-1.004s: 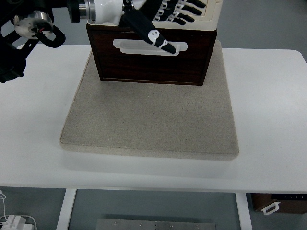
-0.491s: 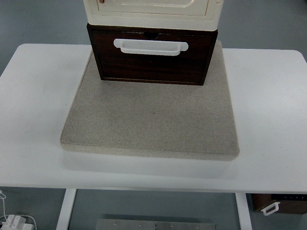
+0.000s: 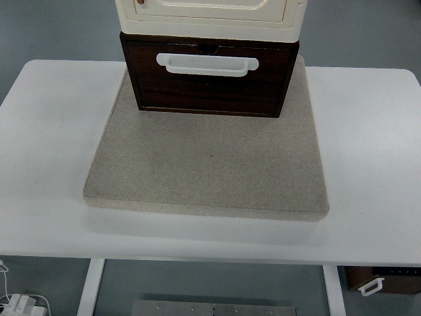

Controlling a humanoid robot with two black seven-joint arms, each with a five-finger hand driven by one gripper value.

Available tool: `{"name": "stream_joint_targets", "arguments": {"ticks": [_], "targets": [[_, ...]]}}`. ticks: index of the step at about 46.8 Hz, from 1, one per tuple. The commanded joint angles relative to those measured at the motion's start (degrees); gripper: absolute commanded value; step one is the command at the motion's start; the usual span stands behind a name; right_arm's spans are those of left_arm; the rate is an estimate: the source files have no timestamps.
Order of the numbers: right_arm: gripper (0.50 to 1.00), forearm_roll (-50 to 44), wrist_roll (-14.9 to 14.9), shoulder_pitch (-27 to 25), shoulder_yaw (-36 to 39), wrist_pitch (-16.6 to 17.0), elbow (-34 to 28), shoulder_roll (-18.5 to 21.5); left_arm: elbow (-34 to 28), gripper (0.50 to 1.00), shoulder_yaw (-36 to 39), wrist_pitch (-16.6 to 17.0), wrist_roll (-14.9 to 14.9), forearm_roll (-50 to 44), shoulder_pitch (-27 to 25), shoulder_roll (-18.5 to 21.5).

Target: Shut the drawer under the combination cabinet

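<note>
A cream combination cabinet (image 3: 209, 14) stands at the far middle of the table on a beige mat (image 3: 207, 161). Under it is a dark brown drawer (image 3: 209, 84) with a white handle (image 3: 207, 64). The drawer front sits about flush with the cabinet's front, slightly proud of it. Neither of my hands shows in the head view.
The white table (image 3: 46, 151) carries the mat, which spans most of the table's middle. A small brown box with a white handle (image 3: 378, 280) lies on the floor at the bottom right. A white cable and plug (image 3: 16, 304) lie on the floor at bottom left.
One second ago my left arm reached across the top with its fingers by the drawer handle. It has pulled out of view. The drawer and cabinet have not moved since.
</note>
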Motion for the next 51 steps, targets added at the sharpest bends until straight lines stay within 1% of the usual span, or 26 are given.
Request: {"name": "stream_joint_targets", "arguments": {"ticks": [1, 10, 19, 23, 26, 33, 37, 42, 51], "targets": [[0.952, 0.0, 0.0, 0.0, 0.4, 0.1, 0.0, 0.0, 3.8, 1.0, 0.5, 3.6, -0.2, 0.0, -0.6, 0.0], [0.952, 0.1, 0.0, -0.1, 0.1, 0.1, 0.0, 0.0, 11.5, 1.0, 2.6, 11.4, -0.2, 0.1, 0.0, -0.1], [0.952, 0.3, 0.0, -0.5, 0.1, 0.1, 0.0, 0.0, 16.8, 1.0, 3.6, 12.7, -0.2, -1.1, 2.4, -2.1], [0.952, 0.3, 0.0, -0.6, 0.1, 0.1, 0.0, 0.0, 18.0, 1.0, 5.1, 15.9, -0.2, -1.4, 3.9, -3.4], [0.952, 0.2, 0.0, -0.7, 0.0, 0.1, 0.0, 0.0, 18.1, 1.0, 6.1, 17.2, -0.2, -1.6, 4.9, -4.1], [0.952, 0.2, 0.1, -1.0, 0.0, 0.1, 0.0, 0.0, 18.1, 1.0, 6.1, 17.8, -0.3, -6.4, 8.6, -7.4], [0.952, 0.1, 0.0, -1.4, 0.0, 0.2, 0.0, 0.0, 17.9, 1.0, 6.2, 17.6, -0.3, -9.6, 10.7, -8.2], [0.952, 0.1, 0.0, -1.4, 0.0, 0.2, 0.0, 0.0, 17.8, 1.0, 6.1, 17.0, -0.5, -11.2, 12.4, -10.3], [0.952, 0.2, 0.1, -1.4, 0.0, 0.1, 0.0, 0.0, 17.9, 1.0, 6.1, 16.7, -3.4, -13.6, 13.9, -11.8]]}}
